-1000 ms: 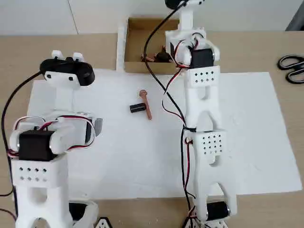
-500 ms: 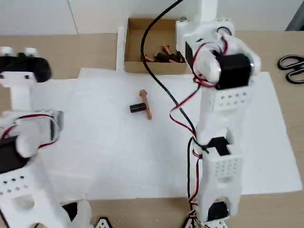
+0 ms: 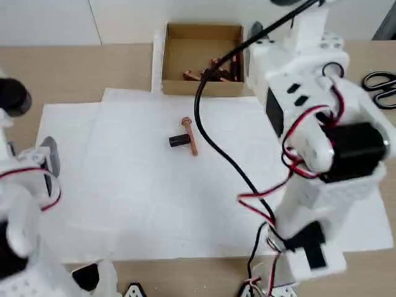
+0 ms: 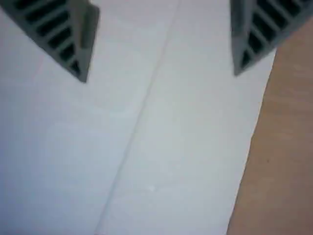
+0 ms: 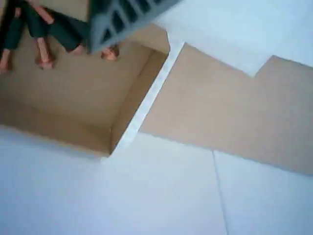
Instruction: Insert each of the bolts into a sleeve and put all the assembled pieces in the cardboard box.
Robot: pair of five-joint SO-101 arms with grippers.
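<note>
Left pincer [image 4: 159, 71] spread wide, empty, above white paper [image 4: 146, 161] near its edge. Right pincer [image 5: 115, 22] over corner of cardboard box [image 3: 174, 55] at table [image 3: 74, 62] far edge; grip, can't tell. High view: one loose bolt [image 3: 191, 137] on paper, long axis far-to-near, head toward box; one black sleeve [image 3: 179, 141] crosswise, touching it. Right wrist view: assembled pieces [image 5: 68, 34] inside box, count unclear.

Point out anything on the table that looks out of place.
One copper-coloured bolt and a black sleeve lie loose on the white sheet, the sleeve crosswise beside the bolt, not joined, outside the cardboard box. Scissors lie off the sheet. Nothing looks spilled or damaged.
</note>
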